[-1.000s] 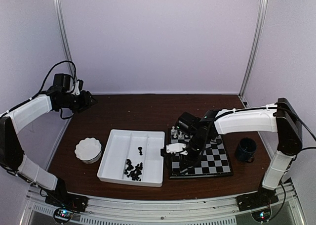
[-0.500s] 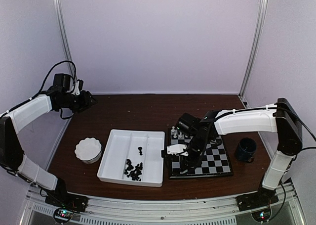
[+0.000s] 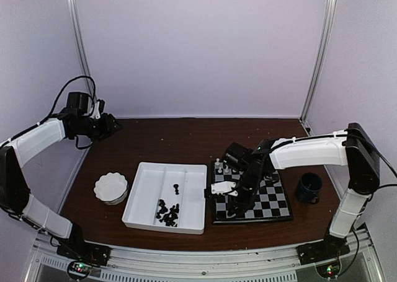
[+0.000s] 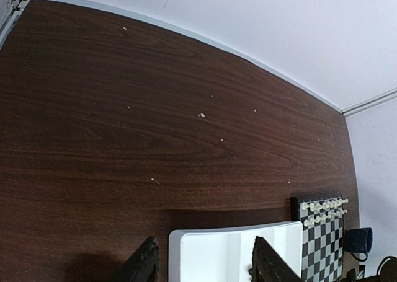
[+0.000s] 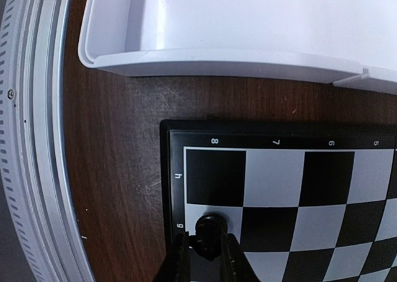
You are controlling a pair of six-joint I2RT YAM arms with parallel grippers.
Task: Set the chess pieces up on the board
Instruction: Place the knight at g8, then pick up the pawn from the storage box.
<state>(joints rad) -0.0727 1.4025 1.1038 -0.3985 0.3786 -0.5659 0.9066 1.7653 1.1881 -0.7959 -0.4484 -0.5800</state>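
Note:
The board (image 3: 273, 201) lies right of centre, and white chess pieces (image 3: 222, 167) stand in rows along its far side. My right gripper (image 3: 231, 209) hangs over its near left corner, shut on a black chess piece (image 5: 211, 229). In the right wrist view the piece sits low over a pale square at the board's (image 5: 279, 183) edge, between my right gripper's (image 5: 203, 257) fingers. More black chess pieces (image 3: 167, 212) lie in the white tray (image 3: 155, 180). My left gripper (image 3: 115, 126) is raised at the back left, open and holding nothing. Between its fingers (image 4: 146, 266) shows the tray's far corner (image 4: 205, 251).
A white scalloped bowl (image 3: 111, 187) stands left of the tray. A dark blue mug (image 3: 308, 187) stands right of the board. The tray's wall (image 5: 236, 22) lies close to the board's left side, and the metal rail (image 5: 31, 139) runs along the table's near edge.
My right gripper has shifted slightly toward the near edge with the black piece in it. The left arm has not moved.

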